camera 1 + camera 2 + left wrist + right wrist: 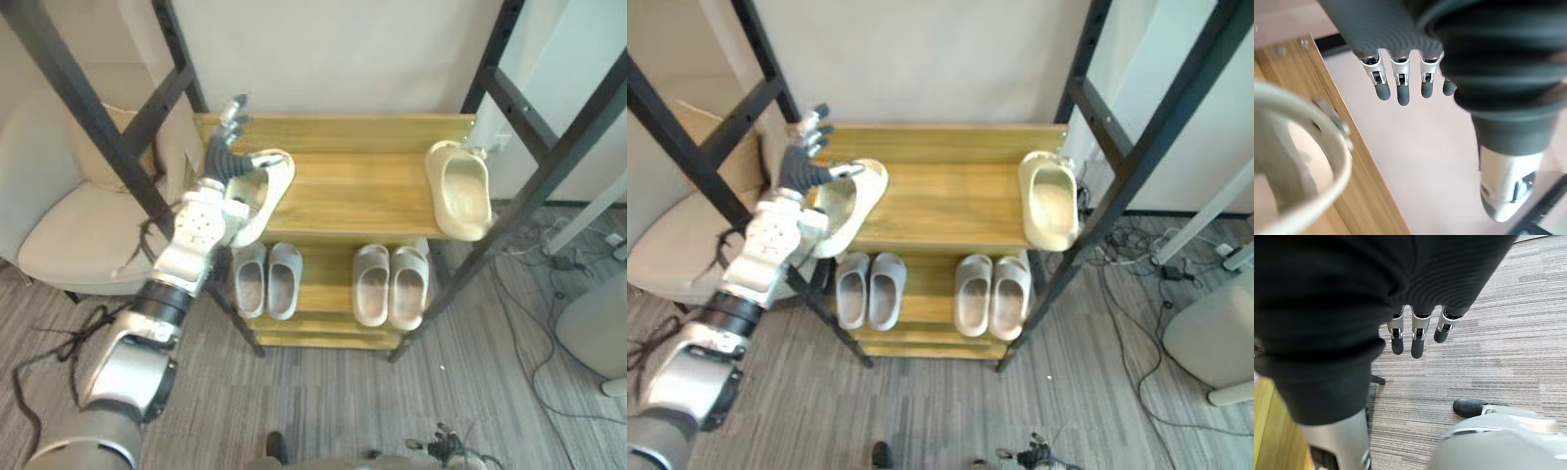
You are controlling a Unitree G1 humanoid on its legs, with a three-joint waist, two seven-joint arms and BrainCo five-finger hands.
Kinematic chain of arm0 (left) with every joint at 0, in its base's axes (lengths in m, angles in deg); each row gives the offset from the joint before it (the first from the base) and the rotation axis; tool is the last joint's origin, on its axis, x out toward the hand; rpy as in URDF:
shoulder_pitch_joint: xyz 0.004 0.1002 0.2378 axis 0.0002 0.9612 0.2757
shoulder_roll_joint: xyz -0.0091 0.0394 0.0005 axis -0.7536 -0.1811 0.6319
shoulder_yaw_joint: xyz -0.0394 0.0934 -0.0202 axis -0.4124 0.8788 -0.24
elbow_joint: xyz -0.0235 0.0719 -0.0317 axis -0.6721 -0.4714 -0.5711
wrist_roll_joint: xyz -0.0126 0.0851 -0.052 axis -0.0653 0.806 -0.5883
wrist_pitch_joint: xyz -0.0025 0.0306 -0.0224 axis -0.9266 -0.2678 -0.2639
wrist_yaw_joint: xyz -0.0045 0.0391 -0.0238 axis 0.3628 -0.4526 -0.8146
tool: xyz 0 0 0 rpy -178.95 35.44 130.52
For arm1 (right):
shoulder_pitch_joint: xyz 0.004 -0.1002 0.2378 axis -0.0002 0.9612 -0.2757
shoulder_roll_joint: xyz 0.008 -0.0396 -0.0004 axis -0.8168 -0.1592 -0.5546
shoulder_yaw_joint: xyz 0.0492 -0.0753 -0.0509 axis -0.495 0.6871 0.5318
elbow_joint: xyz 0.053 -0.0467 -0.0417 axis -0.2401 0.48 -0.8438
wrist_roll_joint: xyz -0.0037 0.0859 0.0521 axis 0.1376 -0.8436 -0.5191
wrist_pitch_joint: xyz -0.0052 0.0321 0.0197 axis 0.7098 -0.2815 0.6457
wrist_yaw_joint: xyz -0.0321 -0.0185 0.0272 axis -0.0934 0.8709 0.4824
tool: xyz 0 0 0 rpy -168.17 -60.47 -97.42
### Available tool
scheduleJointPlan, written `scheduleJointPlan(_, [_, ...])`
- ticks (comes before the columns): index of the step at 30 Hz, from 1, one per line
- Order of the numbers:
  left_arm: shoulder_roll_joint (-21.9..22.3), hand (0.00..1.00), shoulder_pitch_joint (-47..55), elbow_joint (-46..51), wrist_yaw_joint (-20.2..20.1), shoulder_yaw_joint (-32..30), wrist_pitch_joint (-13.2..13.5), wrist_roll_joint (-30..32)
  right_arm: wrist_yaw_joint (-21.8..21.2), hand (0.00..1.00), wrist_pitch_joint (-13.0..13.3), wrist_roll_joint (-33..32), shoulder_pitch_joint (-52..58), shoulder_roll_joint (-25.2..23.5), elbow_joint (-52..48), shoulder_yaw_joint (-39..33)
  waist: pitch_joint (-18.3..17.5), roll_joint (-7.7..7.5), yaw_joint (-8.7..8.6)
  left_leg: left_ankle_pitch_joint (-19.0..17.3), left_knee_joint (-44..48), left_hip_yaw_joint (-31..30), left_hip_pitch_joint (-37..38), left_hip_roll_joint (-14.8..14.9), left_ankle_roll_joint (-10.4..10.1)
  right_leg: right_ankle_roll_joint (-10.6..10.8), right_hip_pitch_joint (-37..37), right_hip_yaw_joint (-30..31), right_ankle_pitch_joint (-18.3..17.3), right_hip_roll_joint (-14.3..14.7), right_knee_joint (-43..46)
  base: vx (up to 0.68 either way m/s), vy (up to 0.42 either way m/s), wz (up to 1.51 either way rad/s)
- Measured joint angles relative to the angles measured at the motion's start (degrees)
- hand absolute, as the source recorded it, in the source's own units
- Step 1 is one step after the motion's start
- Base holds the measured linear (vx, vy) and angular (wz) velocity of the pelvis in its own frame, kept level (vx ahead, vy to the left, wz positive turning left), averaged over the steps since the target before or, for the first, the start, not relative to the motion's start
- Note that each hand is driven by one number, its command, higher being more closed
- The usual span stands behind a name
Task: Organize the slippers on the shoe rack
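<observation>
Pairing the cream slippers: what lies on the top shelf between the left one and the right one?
Nothing visible: bare shelf lies between the left slipper by the left hand and the right slipper.

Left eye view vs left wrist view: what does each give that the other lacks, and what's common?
Left eye view adds the left grey pair and right grey pair on the lower shelf, a second cream slipper at the top shelf's right end, and a beige chair. Left wrist view adds a close look at the fingers of the left hand: straight, apart from the near cream slipper's rim. Shared: that hand, that slipper, the top shelf.
</observation>
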Motion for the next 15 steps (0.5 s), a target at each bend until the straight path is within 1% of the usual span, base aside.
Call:
scheduleJointPlan(4, [-2.74, 0.00, -1.35, -1.53, -0.09, -0.63, -0.02, 0.35, -0.83, 0.00, 0.01, -0.03, -0.03, 0.02, -0.36, -0.08, 0.75, 0.79, -0.30, 0.00, 0.01, 0.09, -1.45, 0.05, 0.00, 0.00, -1.60, 0.19, 0.13, 0.04, 0.11, 0.00, -0.001, -0.02])
scheduleJointPlan(8, [-5.36, 0.00, -1.35, -1.92, -0.18, -1.76, -0.20, 0.39, -0.90, 0.00, 0.01, -0.11, 0.23, -0.05, -0.37, -0.24, 2.20, 0.97, -0.32, -0.08, 0.00, 0.18, -1.54, 0.10, -0.10, -0.01, -1.89, 0.60, 0.12, 0.07, 0.08, 0.01, -0.005, -0.05])
scheduleJointPlan(11, [-7.13, 0.00, -1.34, -3.09, -0.26, -2.23, -0.35, 1.29, -0.94, 0.00, 0.02, -0.13, 0.22, -0.05, -0.45, -0.47, 2.35, 1.04, -0.13, -0.19, 0.00, 0.54, -1.58, 0.11, -0.23, -0.01, -2.24, 1.22, 0.11, 0.06, 0.10, 0.01, -0.003, -0.08])
scheduleJointPlan(15, [-8.01, 0.00, -1.33, -3.37, -0.30, -2.79, -0.60, 2.22, -0.95, 0.00, 0.08, -0.39, 0.23, -0.03, -0.53, -0.65, 2.47, 1.25, -0.08, -0.19, 0.00, 0.53, -1.62, 0.13, -0.23, -0.03, -2.28, 1.26, 0.10, 0.07, 0.10, 0.00, -0.001, -0.01])
